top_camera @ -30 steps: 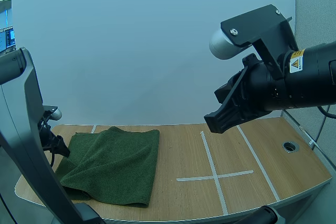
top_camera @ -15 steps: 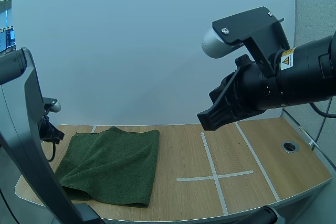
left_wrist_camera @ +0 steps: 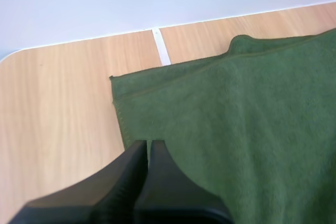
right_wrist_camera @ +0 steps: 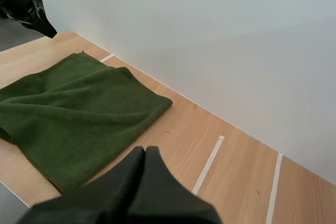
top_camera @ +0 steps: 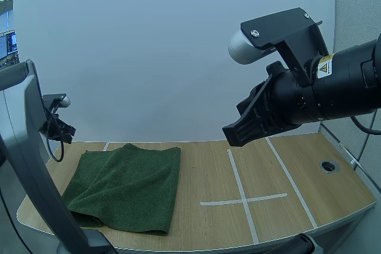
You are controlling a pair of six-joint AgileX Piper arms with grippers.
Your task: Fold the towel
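A dark green towel (top_camera: 125,185) lies folded on the left part of the wooden table (top_camera: 202,173), its near left corner rumpled. My left gripper (top_camera: 66,135) hangs above the table's far left corner, clear of the cloth. From the left wrist, the left gripper (left_wrist_camera: 147,145) is shut on nothing, its tip over the towel (left_wrist_camera: 247,129) near its far left corner. My right gripper (top_camera: 233,138) floats high over the table's middle. The right gripper (right_wrist_camera: 144,153) is also shut, with the towel (right_wrist_camera: 73,114) spread off to its left.
White tape lines (top_camera: 241,197) form a cross on the right half of the table, and another strip (top_camera: 106,146) runs at the far left. A small round hole (top_camera: 328,165) sits near the right edge. A plain pale wall (top_camera: 149,57) closes the back.
My left gripper has let go of the towel's left edge, shut, and risen up and back. The right arm shifted slightly left. The towel lies still.
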